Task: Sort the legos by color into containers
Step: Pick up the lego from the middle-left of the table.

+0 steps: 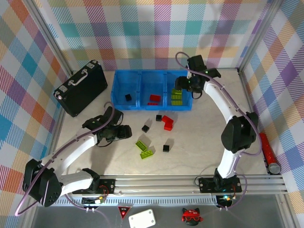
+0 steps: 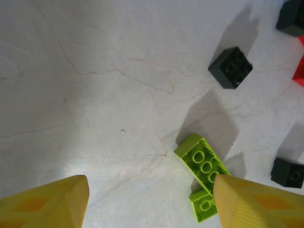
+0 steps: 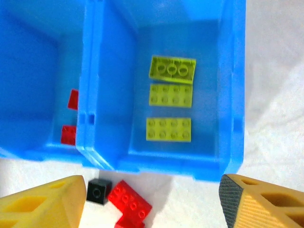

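Legos (image 1: 167, 122) lie loose on the bench (image 1: 199, 142) in front of the blue tray (image 1: 115, 90), with others sorted inside. Your two lime bricks (image 2: 202, 159) touch, so a descent could land a finger on one or drag both. The left pincer (image 2: 149, 199) hangs parted and empty above them; the right pincer (image 3: 153, 190) gapes empty over the green compartment.
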`<move>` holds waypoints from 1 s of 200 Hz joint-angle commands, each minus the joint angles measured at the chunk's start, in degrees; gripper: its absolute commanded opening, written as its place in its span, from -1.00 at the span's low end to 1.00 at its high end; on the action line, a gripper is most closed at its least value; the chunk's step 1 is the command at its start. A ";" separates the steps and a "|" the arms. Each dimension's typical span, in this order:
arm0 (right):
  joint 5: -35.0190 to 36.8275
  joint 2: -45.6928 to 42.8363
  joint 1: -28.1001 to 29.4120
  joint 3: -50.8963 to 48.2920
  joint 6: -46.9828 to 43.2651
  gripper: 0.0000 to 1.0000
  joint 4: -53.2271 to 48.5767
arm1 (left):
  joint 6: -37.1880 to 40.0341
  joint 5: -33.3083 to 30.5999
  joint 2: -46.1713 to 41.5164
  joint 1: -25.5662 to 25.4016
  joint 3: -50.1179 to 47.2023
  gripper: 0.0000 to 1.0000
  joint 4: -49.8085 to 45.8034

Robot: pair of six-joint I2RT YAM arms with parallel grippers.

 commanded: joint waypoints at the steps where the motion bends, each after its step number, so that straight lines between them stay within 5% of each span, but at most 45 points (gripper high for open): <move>1: -2.16 -5.28 0.74 -6.28 2.55 0.50 2.19 | -2.95 -1.68 3.11 -3.12 0.99 0.40 1.82; 65: -1.47 -14.25 0.84 -18.11 3.69 0.50 2.70 | -10.67 -2.82 13.53 -10.54 2.51 0.41 7.12; 200: -1.70 -18.97 0.84 -21.85 3.01 0.51 1.56 | -16.96 -3.44 27.19 -19.76 6.72 0.23 12.37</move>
